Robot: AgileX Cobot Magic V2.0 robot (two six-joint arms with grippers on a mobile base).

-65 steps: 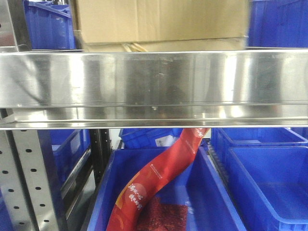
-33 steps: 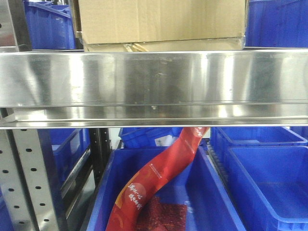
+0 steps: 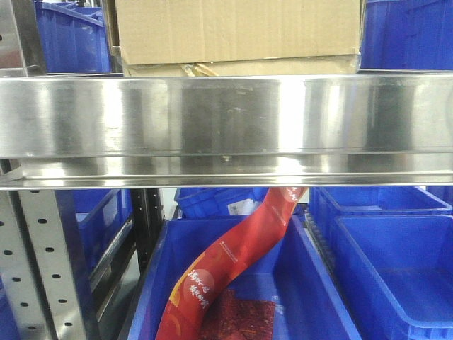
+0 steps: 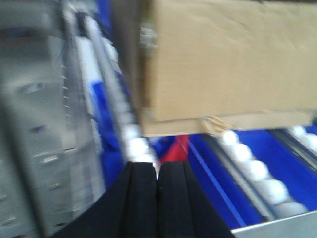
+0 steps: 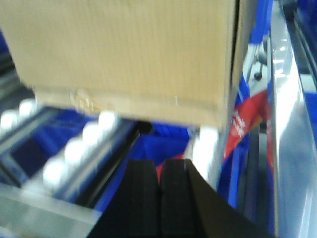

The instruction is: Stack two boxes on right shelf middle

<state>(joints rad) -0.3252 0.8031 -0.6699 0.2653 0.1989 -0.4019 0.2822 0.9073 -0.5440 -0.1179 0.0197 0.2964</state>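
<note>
Cardboard boxes, stacked, on steel rack level.
Large box (image 3: 237, 30) sits atop flat thin box (image 3: 241, 68), behind the mirror-like front rail (image 3: 226, 117). Left gripper (image 4: 157, 198) and right gripper (image 5: 160, 203): fingers pressed together, empty, short of the boxes. Blue crate (image 3: 318, 297) below.

You are looking at the steel shelf (image 3: 226, 117), whose mirror-like front rail is spanning the view. The flat box (image 3: 241, 69) is lying directly on it, apparently on white rollers (image 4: 250, 166), and is carrying the large box (image 3: 237, 30).
</note>
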